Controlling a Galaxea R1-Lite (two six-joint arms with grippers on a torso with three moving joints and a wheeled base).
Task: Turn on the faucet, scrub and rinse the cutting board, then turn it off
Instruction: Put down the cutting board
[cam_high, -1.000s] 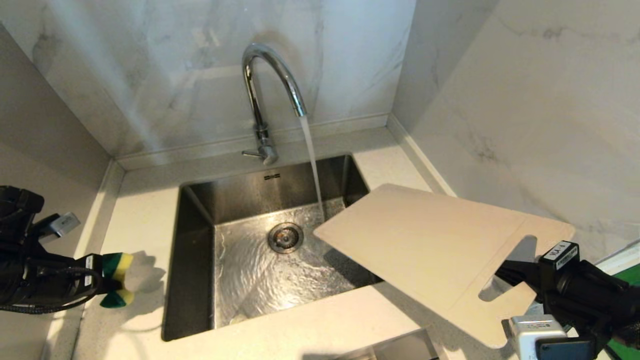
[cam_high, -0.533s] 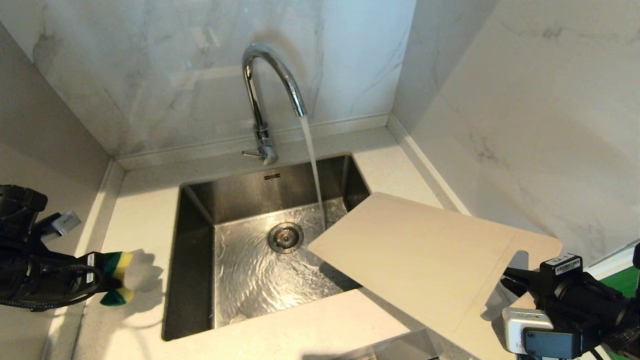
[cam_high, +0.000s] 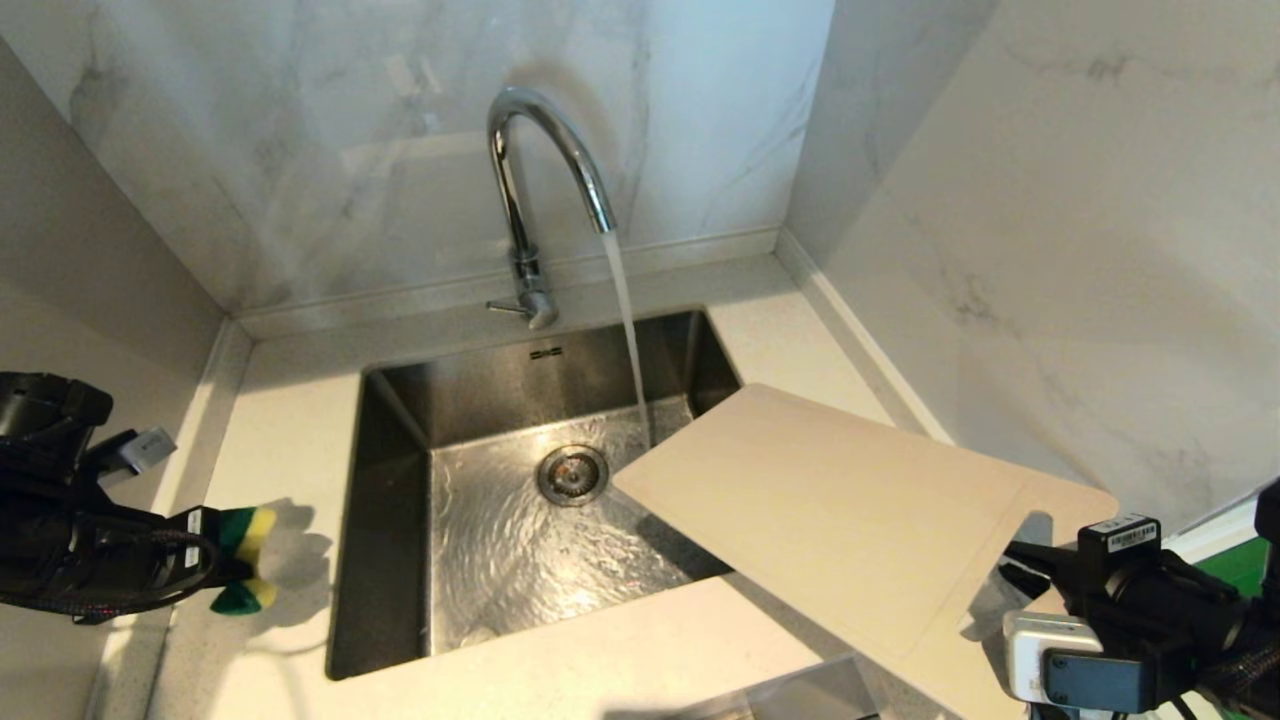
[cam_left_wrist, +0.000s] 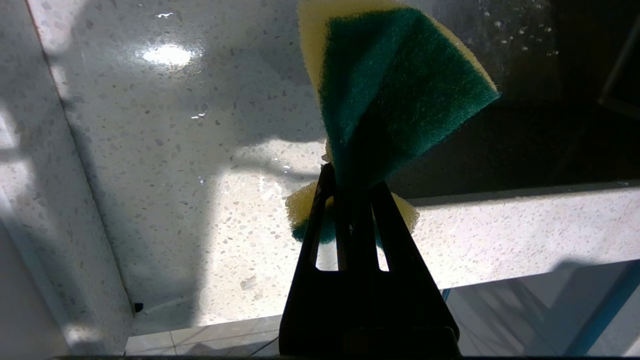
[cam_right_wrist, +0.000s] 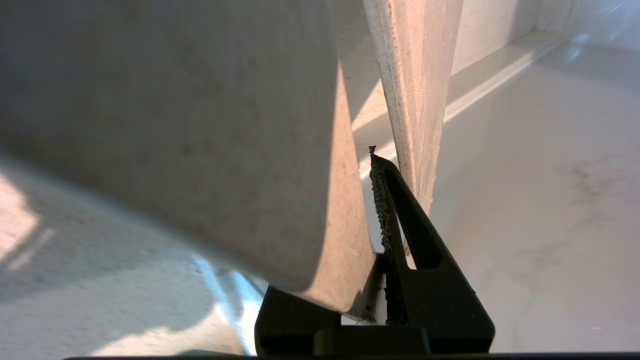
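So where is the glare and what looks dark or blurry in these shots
Head view: light ripples on the wet sink floor, sponge shadow on the countertop. Left wrist view: a bright glare spot on the countertop, left gripper silhouetted black. Right wrist view: cutting board fills the frame, close and soft.

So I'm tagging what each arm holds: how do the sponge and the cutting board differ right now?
The sponge is small, green and yellow, and squashed; the cutting board is large, pale beige, flat and rigid. The sponge sits over the counter left of the sink; the cutting board tilts over the sink's right side. Water from the faucet falls past the board's edge, far from the sponge. Both are gripped: left gripper, right gripper.
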